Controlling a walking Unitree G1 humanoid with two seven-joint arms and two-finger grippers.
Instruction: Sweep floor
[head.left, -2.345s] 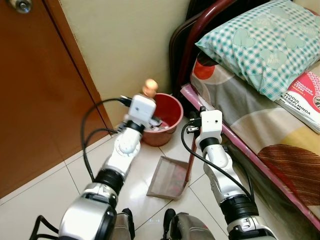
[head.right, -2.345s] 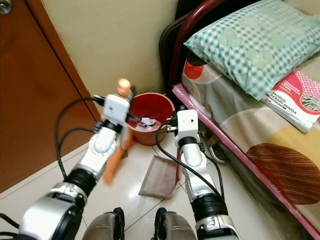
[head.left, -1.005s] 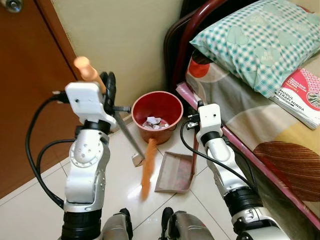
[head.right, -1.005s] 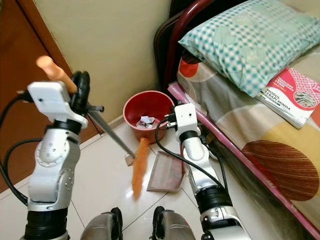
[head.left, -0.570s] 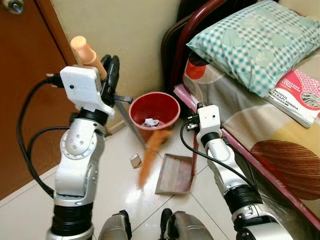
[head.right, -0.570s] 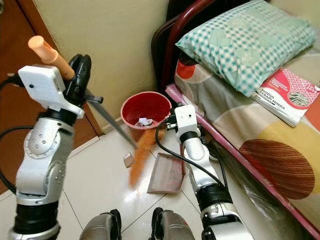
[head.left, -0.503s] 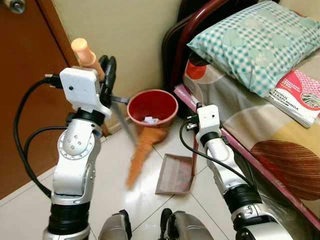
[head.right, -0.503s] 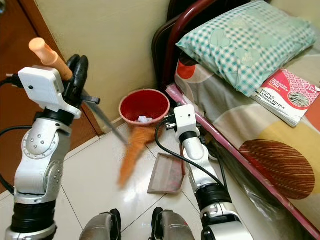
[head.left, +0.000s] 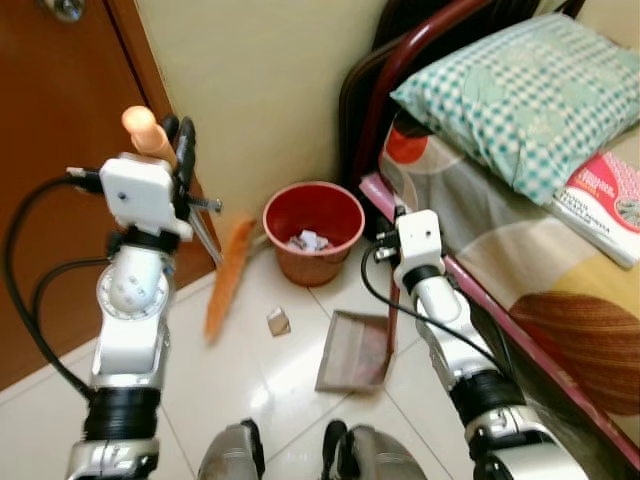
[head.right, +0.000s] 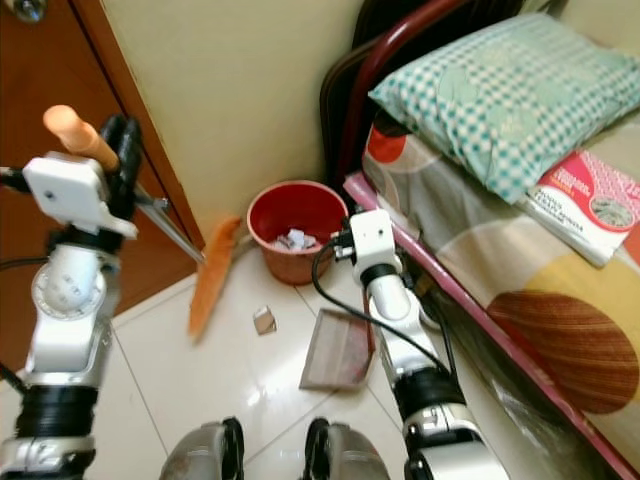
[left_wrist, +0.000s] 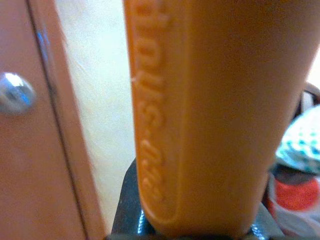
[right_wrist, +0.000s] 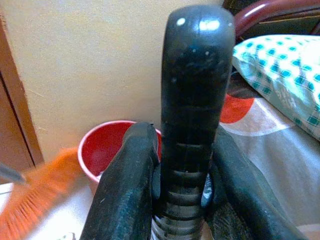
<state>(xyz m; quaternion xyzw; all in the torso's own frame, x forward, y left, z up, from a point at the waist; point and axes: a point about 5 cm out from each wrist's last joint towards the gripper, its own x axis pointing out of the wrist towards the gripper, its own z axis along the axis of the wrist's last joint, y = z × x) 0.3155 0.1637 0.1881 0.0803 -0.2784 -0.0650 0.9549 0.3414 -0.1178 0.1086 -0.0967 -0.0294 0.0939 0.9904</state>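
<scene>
My left gripper (head.left: 182, 158) is raised near the door and shut on the orange handle (left_wrist: 200, 115) of a broom. The broom's thin shaft slants down to orange bristles (head.left: 228, 276) hanging over the tiles, left of a red bucket (head.left: 312, 230) holding paper scraps. A small paper scrap (head.left: 277, 321) lies on the floor between the bristles and a brown dustpan (head.left: 352, 350). My right gripper (right_wrist: 181, 136) is shut on the dustpan's upright black grip (right_wrist: 196, 75), and the pan rests flat on the tiles below the bucket.
A brown door (head.left: 50, 200) stands on the left and a cream wall (head.left: 270, 90) behind the bucket. A bed with a dark red frame (head.left: 480, 295) runs along the right, carrying a checked pillow (head.left: 510, 90) and a pink book (head.left: 610, 195).
The broom has swung left, from in front of the bucket toward the door. The paper scrap now lies uncovered on the tiles. The dustpan and right arm have stayed put.
</scene>
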